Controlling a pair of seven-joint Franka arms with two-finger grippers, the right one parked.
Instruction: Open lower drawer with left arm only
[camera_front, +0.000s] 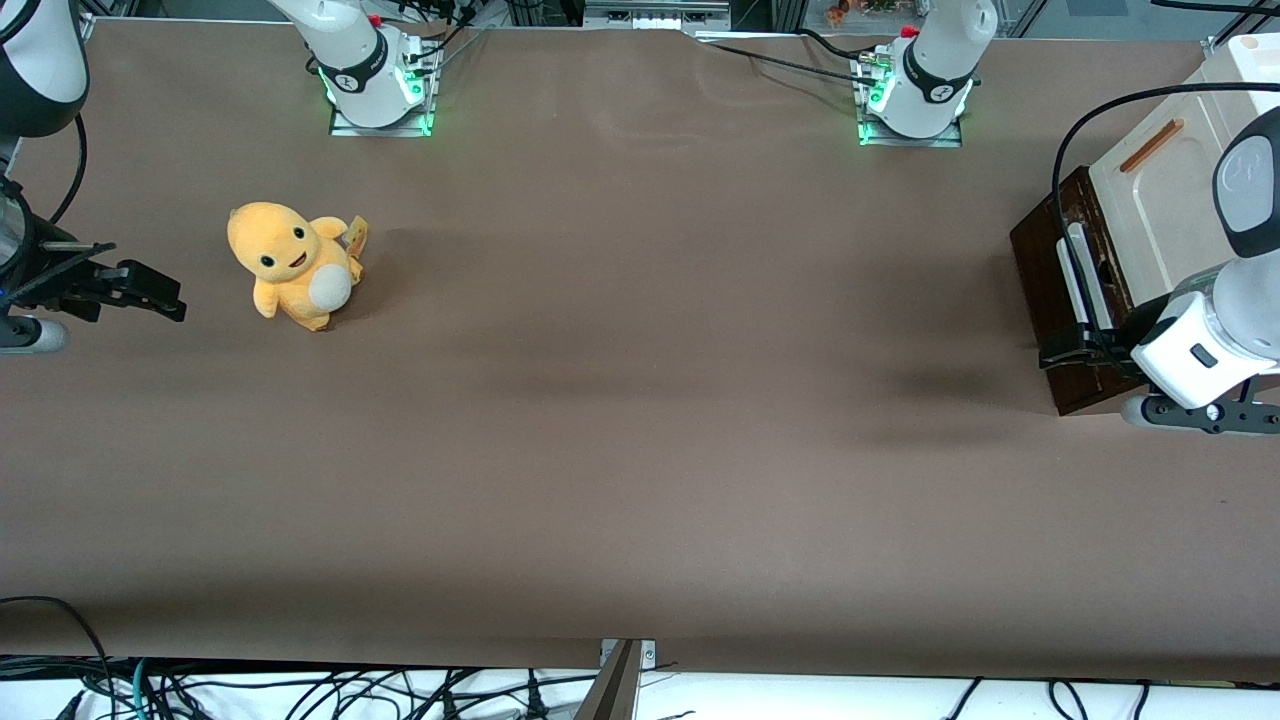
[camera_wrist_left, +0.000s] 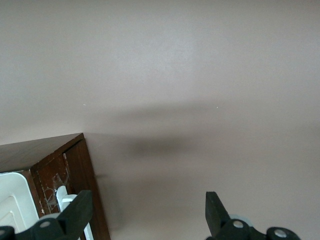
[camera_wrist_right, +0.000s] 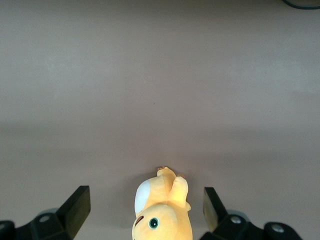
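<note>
Front view: the drawer (camera_front: 1046, 290) sits at the working arm's end of the desk (camera_front: 640, 420), its dark front under the cream panel (camera_front: 1165, 205). The left arm (camera_front: 1215, 320) is still held high, so the claw (camera_front: 1068, 345) has yet to come down to the white handle (camera_front: 1082, 275), apparently to hook it for the pull.

Left wrist view: the claw (camera_wrist_left: 145, 210) is spread wide, holding nothing; one finger (camera_wrist_left: 79, 207) overlaps the handle (camera_wrist_left: 64, 197) on the drawer (camera_wrist_left: 75, 175).

Right wrist view: a plush toy (camera_wrist_right: 160, 207), well apart from the drawer.
</note>
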